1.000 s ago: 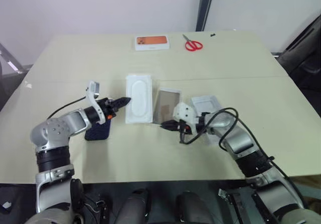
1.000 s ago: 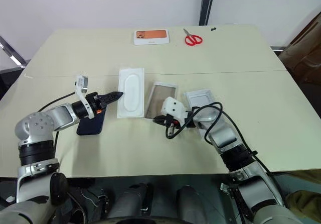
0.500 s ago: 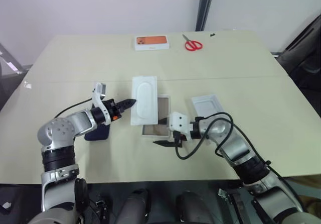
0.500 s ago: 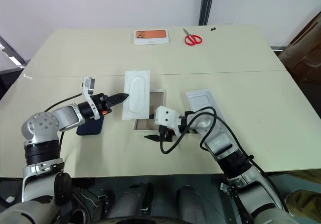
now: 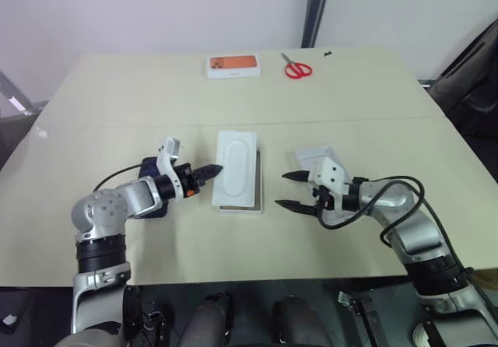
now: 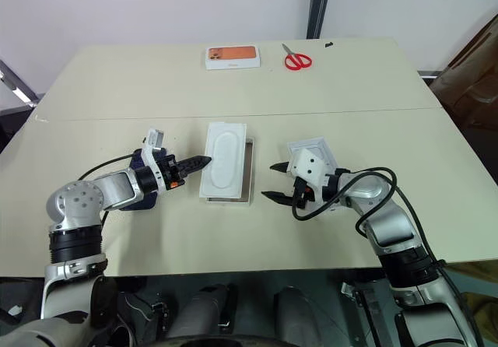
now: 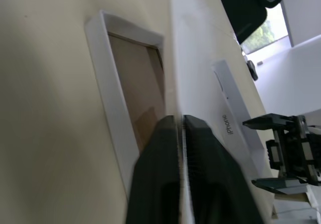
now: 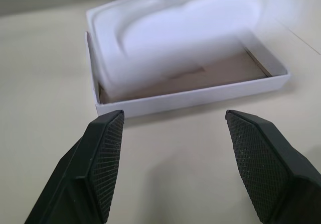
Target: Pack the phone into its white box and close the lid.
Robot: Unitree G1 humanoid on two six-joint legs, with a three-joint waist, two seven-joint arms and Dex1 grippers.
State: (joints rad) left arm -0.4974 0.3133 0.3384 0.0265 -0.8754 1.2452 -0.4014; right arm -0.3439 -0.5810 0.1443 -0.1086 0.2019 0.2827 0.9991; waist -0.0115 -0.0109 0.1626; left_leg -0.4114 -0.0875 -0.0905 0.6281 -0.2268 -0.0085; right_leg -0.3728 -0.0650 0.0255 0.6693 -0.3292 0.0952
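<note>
Early step: phone not yet packed. Left gripper clenched on the edge of a thin white moulded insert, resting over the white box at mid-bench. Right gripper just beside the box, jaws released wide. Phone flat under the left arm; lid behind the right gripper. Next, likely: settling the insert, then lifting the slim phone by its edges.

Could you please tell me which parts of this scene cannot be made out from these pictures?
- Dark navy-blue smartphone: head views, mostly hidden behind the left gripper and its arm.
- Shallow white cardboard box: its brownish floor is largely covered by the thin white moulded insert; that insert is blurred in the right wrist view.
- White lid: partly hidden by the right gripper; its printed face is unseen.
</note>
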